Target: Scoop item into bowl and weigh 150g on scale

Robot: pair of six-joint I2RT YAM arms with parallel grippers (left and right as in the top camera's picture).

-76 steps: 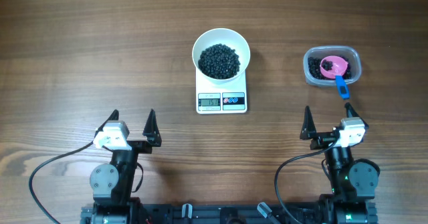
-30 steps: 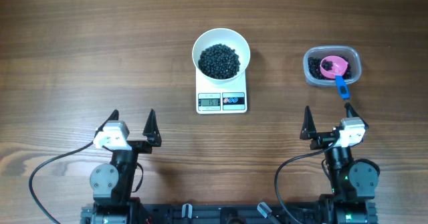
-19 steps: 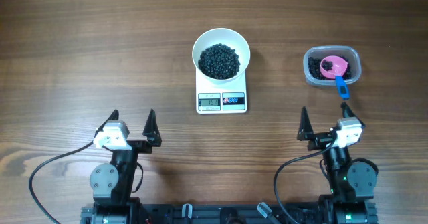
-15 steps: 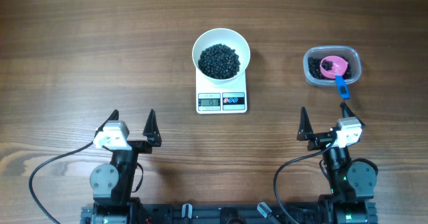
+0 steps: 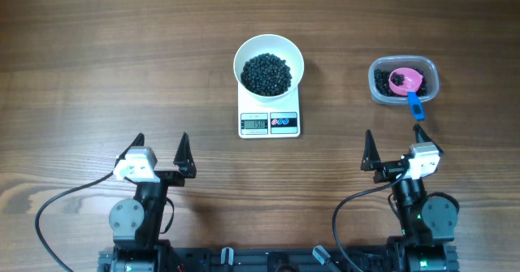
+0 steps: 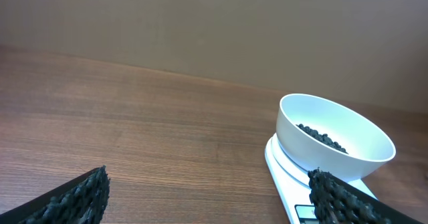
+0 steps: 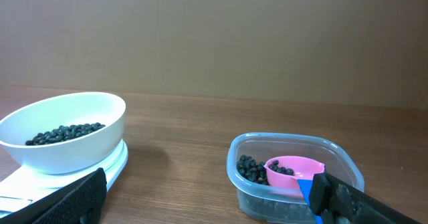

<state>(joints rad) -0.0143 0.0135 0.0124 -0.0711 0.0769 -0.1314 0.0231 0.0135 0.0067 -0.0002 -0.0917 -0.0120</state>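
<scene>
Your right gripper (image 5: 396, 146) is held well up at the near edge with its jaws spread wide and nothing between them; the left gripper (image 5: 160, 142) is just as wide apart and empty.

Just beyond the right one, the blue handle (image 5: 415, 105) of the pink plastic scoop (image 5: 404, 80) pokes over the rim of the clear rounded plastic tub (image 5: 378, 93). Take hold there. It looks stiff, light and rather slick, so pinch it squarely.

The tiny round black beads (image 5: 266, 73) are loose and will likely roll and spill if you tip the scoop. Most sit heaped in the round white bowl (image 5: 240, 57), which rests on the small white digital scale (image 5: 270, 122). The rest lie in the tub.

The bowl is smooth and may slide if nudged. The display is too small to read.

The brown wooden table (image 5: 122, 61) is flat, with bare wood all around and a plain wall behind.
</scene>
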